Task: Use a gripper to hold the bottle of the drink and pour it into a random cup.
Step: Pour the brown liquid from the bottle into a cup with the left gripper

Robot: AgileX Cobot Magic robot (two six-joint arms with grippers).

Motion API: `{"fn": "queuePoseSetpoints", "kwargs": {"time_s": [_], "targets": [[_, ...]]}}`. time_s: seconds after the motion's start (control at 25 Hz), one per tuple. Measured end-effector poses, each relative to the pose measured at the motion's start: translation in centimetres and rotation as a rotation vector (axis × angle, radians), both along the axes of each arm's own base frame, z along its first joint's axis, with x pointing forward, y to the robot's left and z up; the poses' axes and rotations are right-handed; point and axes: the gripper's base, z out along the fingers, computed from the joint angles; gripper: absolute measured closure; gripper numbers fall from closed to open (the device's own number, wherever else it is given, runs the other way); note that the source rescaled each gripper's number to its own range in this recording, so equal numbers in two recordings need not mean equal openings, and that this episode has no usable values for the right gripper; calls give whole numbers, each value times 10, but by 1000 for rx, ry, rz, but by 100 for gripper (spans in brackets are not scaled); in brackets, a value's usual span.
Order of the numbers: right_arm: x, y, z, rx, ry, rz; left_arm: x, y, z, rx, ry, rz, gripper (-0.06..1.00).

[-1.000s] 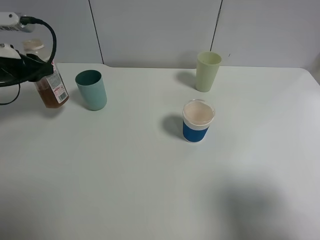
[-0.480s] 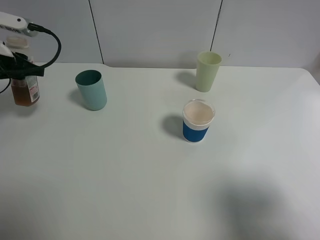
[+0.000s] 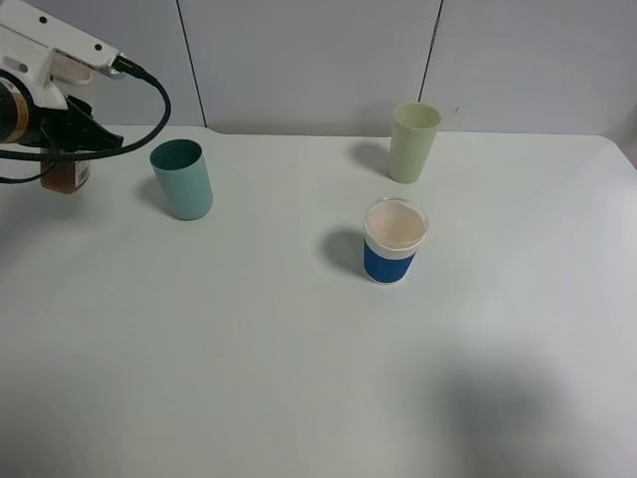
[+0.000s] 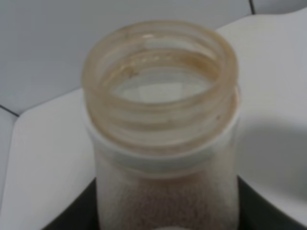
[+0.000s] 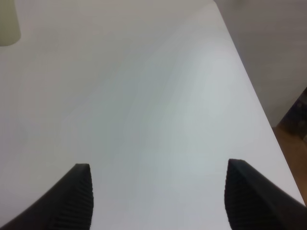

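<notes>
- The right claw (image 5: 158,201) is spread wide and empty over the white worktop (image 3: 299,378).
- The plain teal plastic tumbler (image 3: 182,179) stands upright at far left.
- Just left of it, the left claw (image 3: 72,144) clamps the small translucent plastic bottle (image 4: 160,120) of dark brown drink (image 3: 60,181); it should carry the mouth over the rim, then tip slowly.

At ten o'clock on your worktop (image 3: 299,378), the left pincer (image 3: 76,137) hides most of the bottle (image 3: 66,179); its wrist view crops the base.
</notes>
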Motion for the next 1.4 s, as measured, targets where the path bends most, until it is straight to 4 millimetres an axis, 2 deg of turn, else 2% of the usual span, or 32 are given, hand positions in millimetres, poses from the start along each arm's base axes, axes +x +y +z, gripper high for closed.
{"fn": "queuePoseSetpoints", "kwargs": {"time_s": [0.48, 0.88, 1.12, 1.4], "targets": [[0, 0, 0, 0, 0, 0, -9, -33, 5, 127, -65, -17, 94], [0, 0, 0, 0, 0, 0, -4, -51, -27, 281, 5, -46, 94], [0, 0, 0, 0, 0, 0, 6, -69, -31, 366, 14, -119, 94], [0, 0, 0, 0, 0, 0, 15, -71, -39, 474, 36, -132, 94]]}}
